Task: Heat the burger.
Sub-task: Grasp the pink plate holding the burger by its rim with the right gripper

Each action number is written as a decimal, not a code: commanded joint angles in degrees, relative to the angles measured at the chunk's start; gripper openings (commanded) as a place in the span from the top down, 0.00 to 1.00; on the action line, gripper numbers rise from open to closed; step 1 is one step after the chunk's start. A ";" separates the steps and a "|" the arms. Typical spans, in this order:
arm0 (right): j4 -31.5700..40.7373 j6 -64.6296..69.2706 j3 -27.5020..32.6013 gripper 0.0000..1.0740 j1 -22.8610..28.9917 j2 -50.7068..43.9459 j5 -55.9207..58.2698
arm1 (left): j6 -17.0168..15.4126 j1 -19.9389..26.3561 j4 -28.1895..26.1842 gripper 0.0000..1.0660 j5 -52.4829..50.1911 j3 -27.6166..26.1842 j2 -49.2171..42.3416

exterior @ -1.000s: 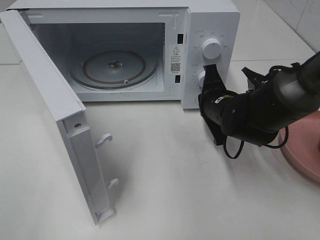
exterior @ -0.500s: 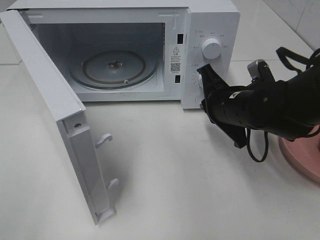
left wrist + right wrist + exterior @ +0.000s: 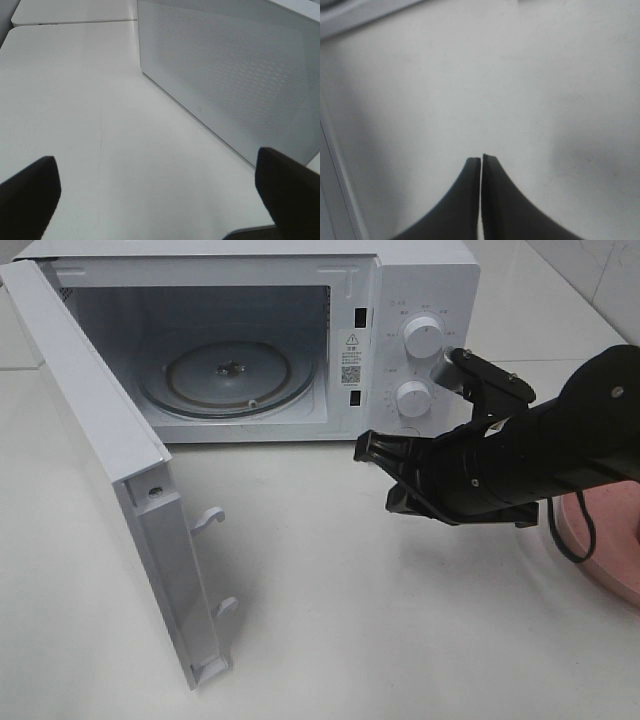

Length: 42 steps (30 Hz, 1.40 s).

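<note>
The burger is out of view in every frame. The white microwave (image 3: 425, 275) stands at the back with its door (image 3: 90, 420) swung wide to the left and its glass turntable (image 3: 228, 375) bare. My right gripper (image 3: 366, 448) hovers over the table in front of the control panel, pointing left toward the open cavity. Its fingers are pressed together with nothing between them, as the right wrist view (image 3: 481, 160) shows. My left gripper (image 3: 155, 155) is open over bare table beside the microwave's perforated wall (image 3: 235, 75). It does not show in the high view.
A pink plate (image 3: 612, 540) lies at the right edge, partly behind my right arm. Two white knobs (image 3: 423, 337) (image 3: 413, 397) sit on the control panel. The open door's latch hooks (image 3: 208, 518) stick out over the table at front left.
My right gripper has left the lower knob, come down and swung left, and now points toward the open cavity. The lower knob is uncovered. The left arm has not moved.
</note>
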 commanded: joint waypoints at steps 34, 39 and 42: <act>-46.64 -3.32 -12.95 0.08 -17.02 -6.42 47.90 | -0.46 0.06 -0.29 0.08 -0.29 0.00 -0.92; -48.19 -1.78 -12.95 0.09 -18.85 -3.27 45.89 | -0.46 0.06 -0.29 0.08 -0.29 0.00 -0.92; -48.07 -1.20 -12.95 0.09 -19.37 -1.49 44.86 | -0.46 0.06 -0.29 0.08 -0.29 0.00 -0.92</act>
